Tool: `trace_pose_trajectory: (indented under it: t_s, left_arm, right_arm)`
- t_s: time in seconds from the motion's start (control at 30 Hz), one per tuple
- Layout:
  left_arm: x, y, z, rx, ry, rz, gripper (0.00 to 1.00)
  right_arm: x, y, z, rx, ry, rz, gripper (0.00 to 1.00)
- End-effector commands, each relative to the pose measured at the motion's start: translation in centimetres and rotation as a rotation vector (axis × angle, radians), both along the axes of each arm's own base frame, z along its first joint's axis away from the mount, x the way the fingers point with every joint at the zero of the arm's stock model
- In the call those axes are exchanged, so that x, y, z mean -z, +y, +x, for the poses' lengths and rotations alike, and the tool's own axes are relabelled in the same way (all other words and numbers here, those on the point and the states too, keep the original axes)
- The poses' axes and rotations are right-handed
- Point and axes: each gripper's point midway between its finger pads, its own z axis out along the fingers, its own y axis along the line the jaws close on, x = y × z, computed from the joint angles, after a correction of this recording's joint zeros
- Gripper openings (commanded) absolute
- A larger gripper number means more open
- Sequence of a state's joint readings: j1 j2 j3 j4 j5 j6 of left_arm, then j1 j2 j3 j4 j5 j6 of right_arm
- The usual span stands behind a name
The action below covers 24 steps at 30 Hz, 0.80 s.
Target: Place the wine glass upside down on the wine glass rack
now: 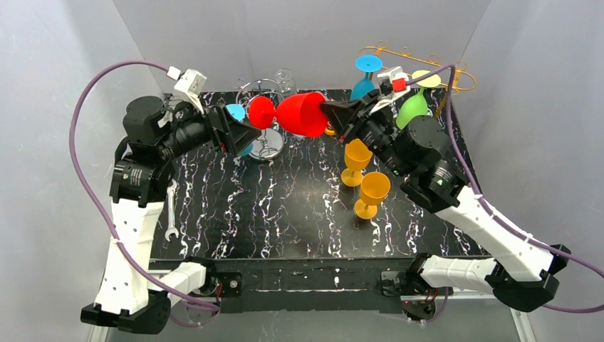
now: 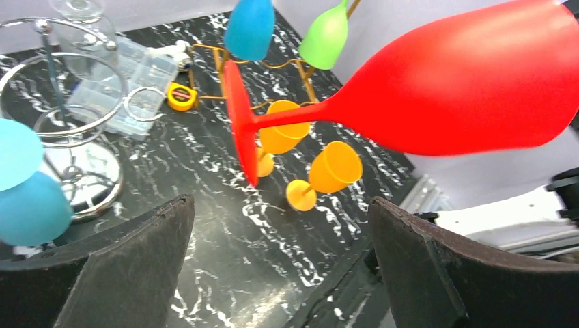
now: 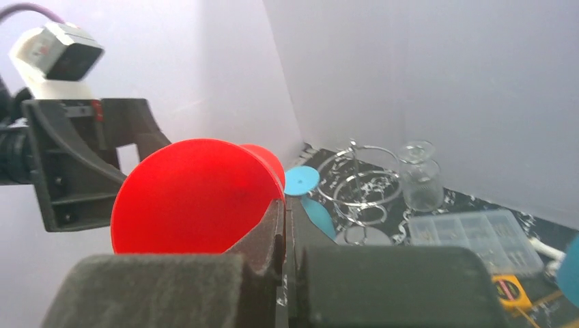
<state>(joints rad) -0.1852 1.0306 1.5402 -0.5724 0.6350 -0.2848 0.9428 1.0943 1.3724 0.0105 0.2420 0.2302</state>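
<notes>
A red wine glass (image 1: 302,114) hangs on its side above the back of the table, foot (image 1: 261,112) pointing left. My right gripper (image 1: 333,114) is shut on the rim of its bowl; in the right wrist view the jaws (image 3: 285,208) pinch the red rim (image 3: 198,198). My left gripper (image 1: 242,132) stands wide open just left of the foot. In the left wrist view the red glass (image 2: 471,82) lies beyond the open gripper (image 2: 280,205), with nothing between the fingers. The gold wine glass rack (image 1: 420,65) at the back right carries a blue glass (image 1: 365,77) and a green glass (image 1: 413,107), both upside down.
Two orange glasses (image 1: 356,160) (image 1: 372,194) stand upright below the right arm. A round silver stand (image 1: 265,142) with a cyan glass (image 2: 27,198) sits under the red glass. A clear plastic box (image 2: 136,75), a yellow tape measure (image 2: 181,96) and a wrench (image 1: 171,214) lie on the table.
</notes>
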Motion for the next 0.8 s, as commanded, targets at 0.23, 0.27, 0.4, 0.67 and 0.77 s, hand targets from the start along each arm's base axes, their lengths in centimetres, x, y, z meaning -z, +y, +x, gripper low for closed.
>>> trace_pose_trajectory:
  t_s: [0.23, 0.27, 0.4, 0.67, 0.77]
  left_arm:
    - [-3.9, -2.5, 0.5, 0.111, 0.106, -0.227, 0.7]
    - [-3.9, -2.5, 0.7, 0.107, 0.099, -0.225, 0.63]
    - [-3.7, -2.4, 1.1, 0.104, 0.092, -0.198, 0.44]
    - [-4.4, -1.7, 2.1, 0.07, -0.014, -0.127, 0.0]
    - [-5.1, -1.3, 2.5, 0.068, -0.129, -0.065, 0.0]
  right_arm:
    - [-6.1, 0.0, -2.1, -0.084, -0.104, 0.16, 0.01]
    - [-6.2, 0.0, -2.2, -0.086, -0.105, 0.164, 0.01]
    - [-6.2, 0.2, -2.3, -0.093, -0.102, 0.173, 0.01]
    - [-5.0, 1.8, -2.6, -0.156, -0.048, 0.154, 0.42]
    - [-3.7, 1.7, -2.7, -0.156, 0.003, 0.098, 0.66]
